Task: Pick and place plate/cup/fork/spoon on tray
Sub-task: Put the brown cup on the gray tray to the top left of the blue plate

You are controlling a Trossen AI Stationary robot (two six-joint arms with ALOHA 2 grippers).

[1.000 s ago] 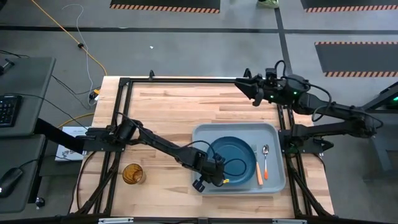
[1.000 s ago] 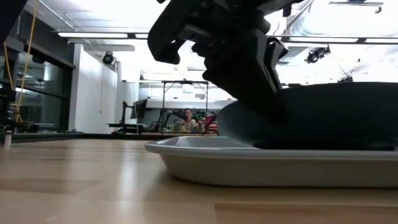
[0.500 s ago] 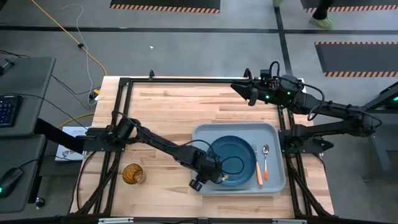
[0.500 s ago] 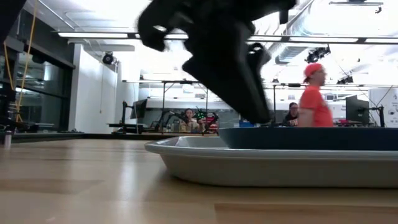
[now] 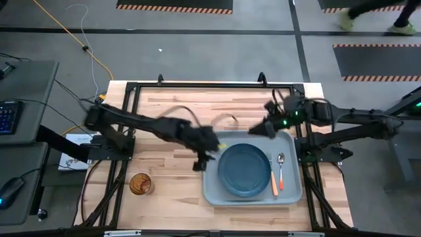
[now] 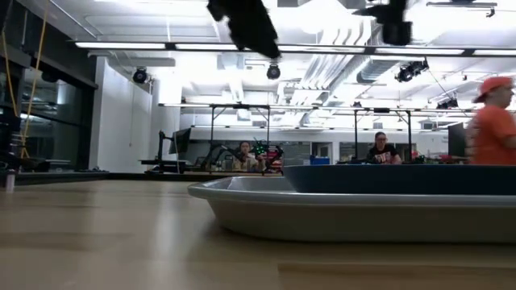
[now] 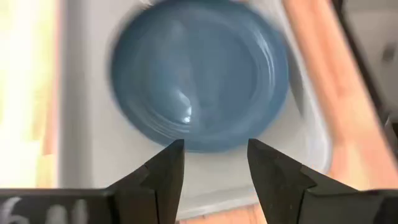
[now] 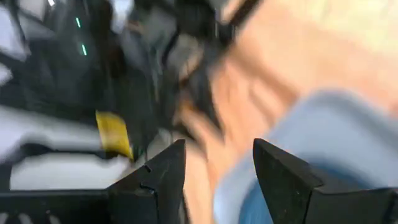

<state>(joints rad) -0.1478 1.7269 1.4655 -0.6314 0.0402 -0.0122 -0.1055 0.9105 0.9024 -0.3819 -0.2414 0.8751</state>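
A: From above, what do you see?
B: Your plate [image 5: 243, 169] lies flat in the tray [image 5: 293, 191], fork [image 5: 273, 178] and spoon [image 5: 281, 166] beside it; the cup [image 5: 140, 184] stands on the table [image 5: 171, 112], well apart.
A: And your wrist views?
B: The left gripper [image 7: 211, 165] is released, empty, above the plate. The right gripper [image 8: 214, 168] is spread, empty, near the tray's corner.
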